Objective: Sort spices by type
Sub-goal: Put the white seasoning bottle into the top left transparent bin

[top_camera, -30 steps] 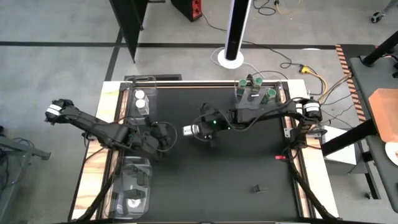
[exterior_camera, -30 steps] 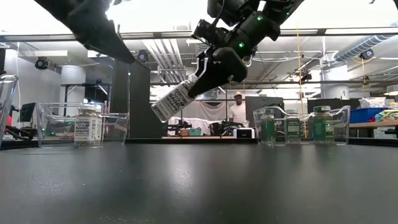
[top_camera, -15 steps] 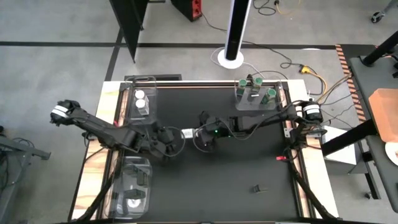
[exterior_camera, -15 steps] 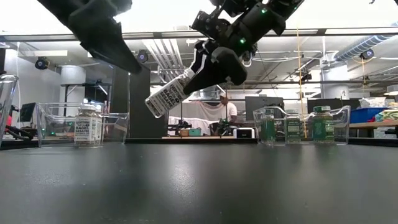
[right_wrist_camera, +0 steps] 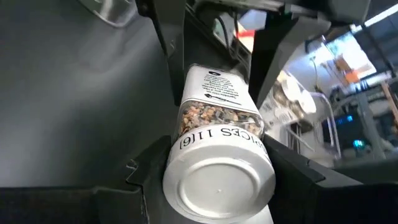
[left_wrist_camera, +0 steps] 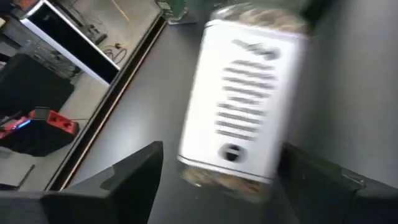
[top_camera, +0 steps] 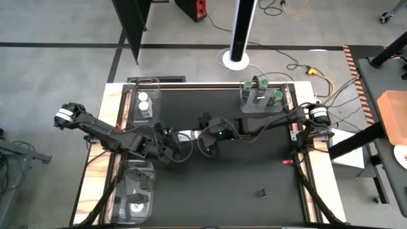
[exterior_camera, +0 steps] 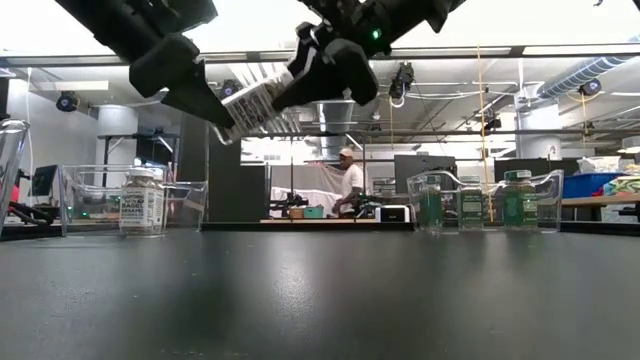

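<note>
White-lidded jar (top_camera: pixel 185 135) hangs mid-air over bench (top_camera: pixel 254 178) centre, right gripper (right_wrist_camera: pixel 211 163) clamped on its lid end. Left gripper (top_camera: pixel 170 141), at its 9 o'clock, jaws wide around the base. Risk: right lets go early, jar drops; misaligned closing knocks it loose.

The worktop (top_camera: pixel 241 184) is black with a pale wood edge. Around it is a grey floor (top_camera: pixel 63 70) with a dark line across it. A white pole (top_camera: pixel 243 28) stands on a round base, and cables (top_camera: pixel 305 67) lie near it. Far back, a person in a white top (exterior_camera: pixel 350 180) stands among desks. Pipes (exterior_camera: pixel 590 70) run under a bright ceiling.
</note>
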You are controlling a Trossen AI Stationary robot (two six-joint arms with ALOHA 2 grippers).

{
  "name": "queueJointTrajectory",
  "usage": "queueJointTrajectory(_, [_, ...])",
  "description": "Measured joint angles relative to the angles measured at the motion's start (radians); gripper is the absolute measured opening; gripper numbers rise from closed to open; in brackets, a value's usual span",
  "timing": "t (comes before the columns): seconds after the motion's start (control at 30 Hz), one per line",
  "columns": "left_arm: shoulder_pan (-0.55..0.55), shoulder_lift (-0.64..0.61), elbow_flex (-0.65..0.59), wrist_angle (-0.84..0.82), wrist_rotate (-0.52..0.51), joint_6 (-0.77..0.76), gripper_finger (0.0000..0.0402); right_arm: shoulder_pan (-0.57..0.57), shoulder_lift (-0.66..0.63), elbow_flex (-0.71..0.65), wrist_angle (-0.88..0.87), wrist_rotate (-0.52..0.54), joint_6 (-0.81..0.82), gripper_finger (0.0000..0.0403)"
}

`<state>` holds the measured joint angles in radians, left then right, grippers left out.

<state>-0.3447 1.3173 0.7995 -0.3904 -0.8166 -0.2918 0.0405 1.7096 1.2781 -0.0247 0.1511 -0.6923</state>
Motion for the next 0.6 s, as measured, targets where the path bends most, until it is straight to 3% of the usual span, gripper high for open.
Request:
queueJointTrajectory(0.3, [-0.001, 0.004, -0.001, 0.031, 0.044, 0.045, 0.0268, 0.03, 0.004, 0.02, 0.001, -0.045, -0.053, 0.0194])
queueJointTrajectory(0.5, [-0.002, 0.004, -0.005, 0.05, 0.056, 0.085, 0.0181, 0.03, 0.004, 0.023, 0.006, -0.05, -0.048, 0.0194])
queueJointTrajectory(0.6, [-0.002, 0.005, -0.011, 0.055, 0.058, 0.088, 0.0178, 0.03, 0.004, 0.023, 0.005, -0.052, -0.039, 0.0207])
